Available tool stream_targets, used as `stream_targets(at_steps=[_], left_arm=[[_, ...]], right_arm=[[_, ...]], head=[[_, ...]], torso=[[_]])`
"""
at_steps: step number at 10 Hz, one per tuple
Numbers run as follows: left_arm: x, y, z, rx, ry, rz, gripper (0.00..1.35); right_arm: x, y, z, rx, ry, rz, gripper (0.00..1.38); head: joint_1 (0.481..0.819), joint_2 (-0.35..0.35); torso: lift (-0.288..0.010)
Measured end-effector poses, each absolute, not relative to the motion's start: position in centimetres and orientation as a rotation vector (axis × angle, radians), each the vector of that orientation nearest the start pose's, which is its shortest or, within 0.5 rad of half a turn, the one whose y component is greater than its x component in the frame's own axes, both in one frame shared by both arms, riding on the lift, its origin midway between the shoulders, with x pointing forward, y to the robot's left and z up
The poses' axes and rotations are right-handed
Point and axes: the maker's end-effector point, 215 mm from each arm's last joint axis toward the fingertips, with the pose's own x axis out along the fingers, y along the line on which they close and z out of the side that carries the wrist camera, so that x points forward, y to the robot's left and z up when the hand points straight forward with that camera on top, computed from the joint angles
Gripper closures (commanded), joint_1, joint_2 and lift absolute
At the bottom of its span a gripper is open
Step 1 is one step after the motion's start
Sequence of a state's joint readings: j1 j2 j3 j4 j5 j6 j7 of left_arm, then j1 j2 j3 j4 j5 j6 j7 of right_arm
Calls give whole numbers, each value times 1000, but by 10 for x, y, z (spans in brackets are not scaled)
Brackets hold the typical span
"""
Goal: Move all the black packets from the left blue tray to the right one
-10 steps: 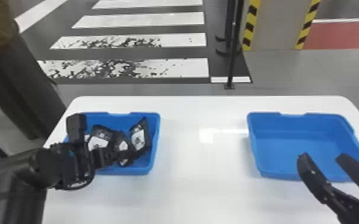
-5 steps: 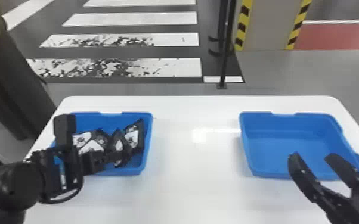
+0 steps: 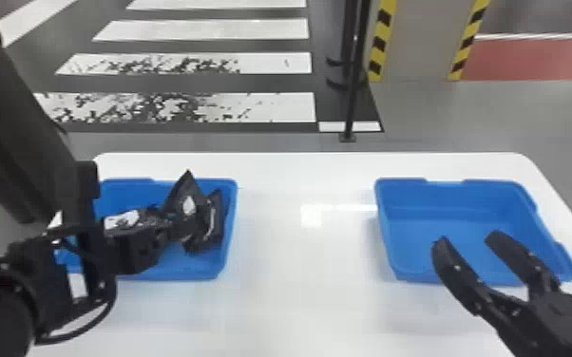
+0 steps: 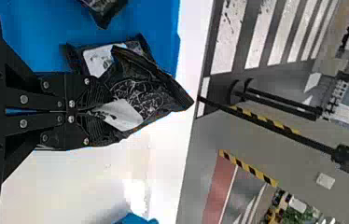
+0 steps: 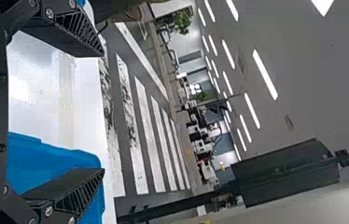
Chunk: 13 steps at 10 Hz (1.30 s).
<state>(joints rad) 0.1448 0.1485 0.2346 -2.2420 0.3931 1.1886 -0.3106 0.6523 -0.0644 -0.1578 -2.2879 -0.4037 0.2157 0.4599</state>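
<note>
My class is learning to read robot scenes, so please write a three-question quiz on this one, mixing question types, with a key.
1. True or false: the left gripper is closed on a black packet.

2. Fill in the blank: the fingers of the right gripper are spread ____.

3. Multiple choice: where are the other black packets?
A) left blue tray
B) right blue tray
C) floor

Key: 1. True; 2. apart; 3. A
</note>
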Motion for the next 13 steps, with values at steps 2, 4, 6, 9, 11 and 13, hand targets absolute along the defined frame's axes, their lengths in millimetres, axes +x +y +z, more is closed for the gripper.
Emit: stream_targets(at_steps=[2, 4, 6, 9, 11, 13], left_arm=[[457, 188, -348, -213, 588, -438, 1154], [439, 134, -338, -205, 577, -566, 1154], [426, 93, -328, -207, 564, -664, 1154], [418, 54, -310, -204, 526, -763, 1153], [413, 38, -305, -202, 521, -804, 1153], [411, 29, -303, -196, 523, -827, 1153]], right_arm=[[402, -174, -298, 218, 113, 516, 148], [413, -161, -299, 203, 146, 558, 147], [416, -135, -297, 216, 172, 622, 150], [412, -93, -288, 265, 192, 722, 148], [413, -74, -279, 288, 181, 770, 150], [411, -59, -268, 298, 167, 813, 144]], head=[[695, 18], [695, -28], [695, -56], [695, -55], [695, -49], [695, -44]], torso=[[-140], [-140], [-140], [-140], [-140], [-140]])
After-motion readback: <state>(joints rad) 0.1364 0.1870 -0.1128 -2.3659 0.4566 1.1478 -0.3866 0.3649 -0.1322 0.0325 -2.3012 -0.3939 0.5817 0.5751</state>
